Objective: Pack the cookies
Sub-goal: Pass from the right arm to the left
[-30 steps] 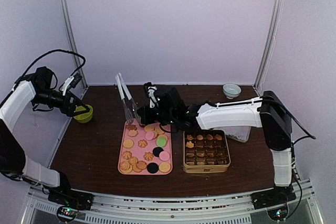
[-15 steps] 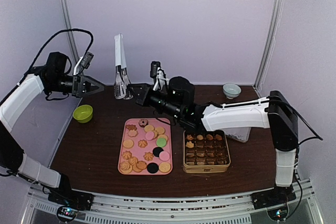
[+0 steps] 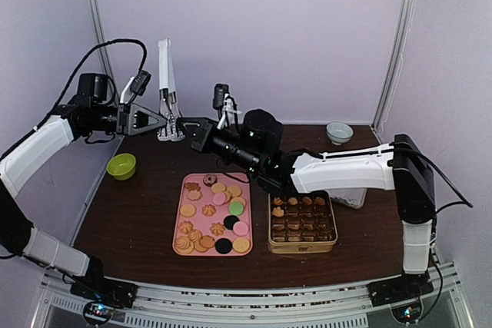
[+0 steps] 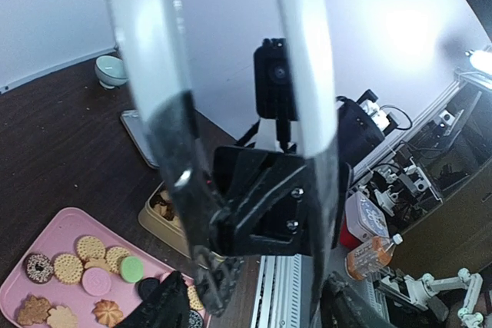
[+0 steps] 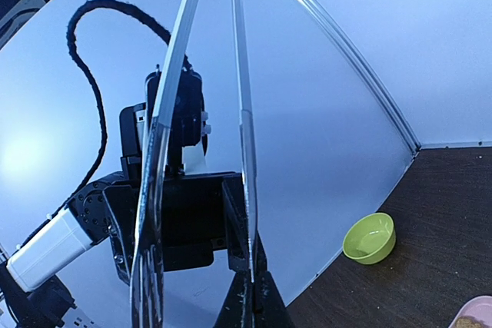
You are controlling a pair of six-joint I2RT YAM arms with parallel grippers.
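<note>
Gripping tongs upright: R claw; L claw around them, hold unclear.

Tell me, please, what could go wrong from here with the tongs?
1. The tongs stand upright in mid-air in the shut right gripper; if it lets go before the left gripper grips firmly, they could fall to the table.
2. The left jaws flank both tong arms; squeezing might twist them loose.
3. The grippers sit close and could bump.
</note>
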